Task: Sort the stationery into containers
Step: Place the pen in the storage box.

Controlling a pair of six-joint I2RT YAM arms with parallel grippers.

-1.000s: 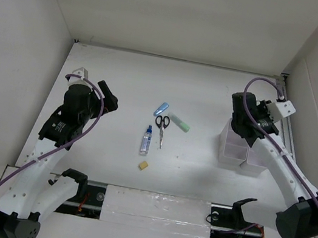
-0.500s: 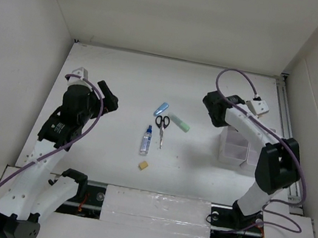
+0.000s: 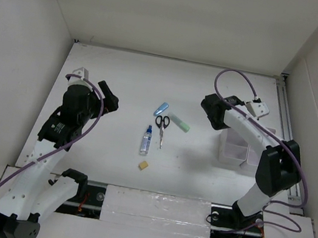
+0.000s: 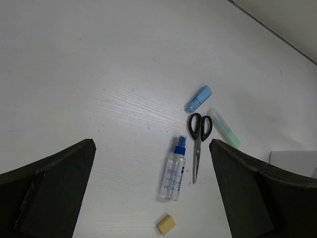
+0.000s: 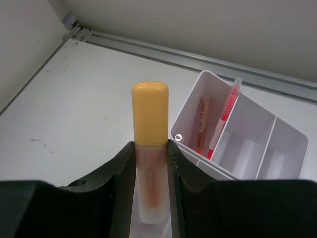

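Sorting partly done. Nearest the arms, five unsorted items lie on the white desk (image 3: 103,158): a yellow eraser (image 4: 166,224), a blue-capped bottle (image 4: 173,173), black scissors (image 4: 197,134), then a green marker (image 4: 225,130) and a blue marker (image 4: 198,98). The left arm (image 3: 66,121) hovers beside them, jaws open and empty. The right arm (image 3: 250,126) has its jaws closed on an orange marker (image 5: 149,114), near the white bins (image 5: 250,126), which already hold two thin pens (image 5: 225,116). Plain white walls (image 3: 166,9) enclose the desk.
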